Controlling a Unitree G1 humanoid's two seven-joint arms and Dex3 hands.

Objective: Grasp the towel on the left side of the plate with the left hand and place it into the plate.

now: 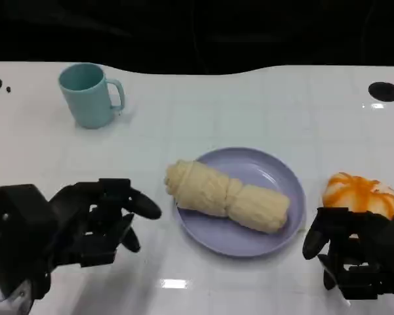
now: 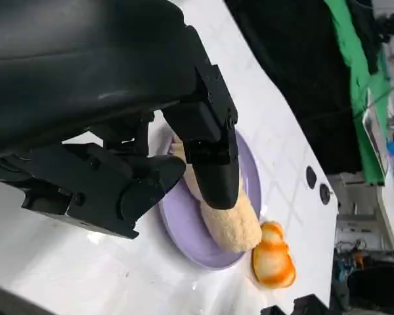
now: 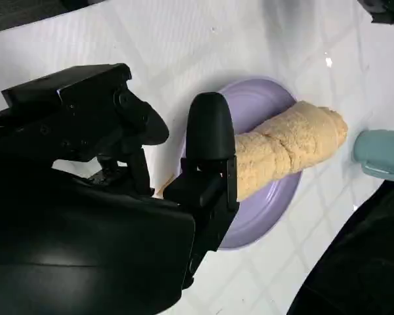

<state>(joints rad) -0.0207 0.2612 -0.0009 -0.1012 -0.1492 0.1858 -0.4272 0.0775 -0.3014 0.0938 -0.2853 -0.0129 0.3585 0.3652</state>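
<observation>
A rolled cream towel is seen lying across a lavender plate on a white table, one end projecting over the plate's left rim and the rest resting inside the dish. The left hand is held just to the left of the plate, low over the tabletop, its black fingers parted and nothing gripped between them; a clear strip of table is visible between the fingertips and the towel's near end. In the left wrist view, the same towel is shown stretched along the plate beyond the spread fingers of the left hand, which are not touching it.

The right hand is positioned at the table's near right, beside the plate's right rim, with fingers loosely apart and empty. An orange-and-white striped round object, possibly a bun or soft toy, is placed just beyond that hand. A pale teal mug is set upright at the far left of the table, well apart from the plate, handle turned toward the right.
</observation>
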